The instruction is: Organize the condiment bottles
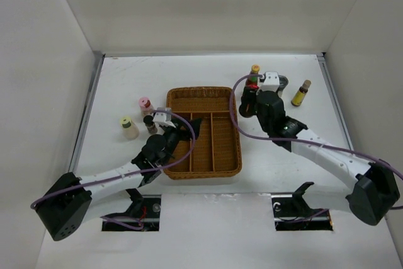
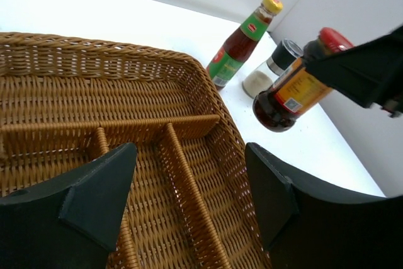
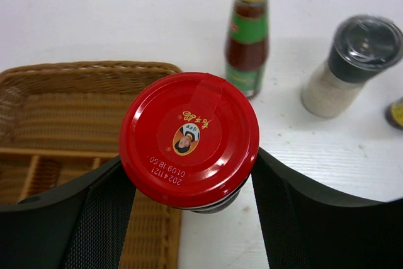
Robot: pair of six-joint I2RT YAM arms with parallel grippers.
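Observation:
My right gripper (image 3: 189,163) is shut on a dark jar with a red cap (image 3: 189,133). It holds the jar tilted just off the far right corner of the wicker tray (image 1: 203,131). Behind it stand a yellow-capped sauce bottle (image 3: 249,29) and a grey-capped shaker (image 3: 350,61). A tan-capped bottle (image 1: 301,92) stands further right. My left gripper (image 2: 190,155) hangs open over the tray's compartments with nothing between its fingers. Left of the tray stand a pink-capped bottle (image 1: 146,105), a pale-yellow-capped one (image 1: 129,127) and a small dark one (image 1: 150,124).
The tray (image 2: 94,105) has one wide far compartment and narrow long ones nearer me, with nothing in those that show. White walls close in the table (image 1: 208,67) on the left, back and right. Purple cables run along both arms.

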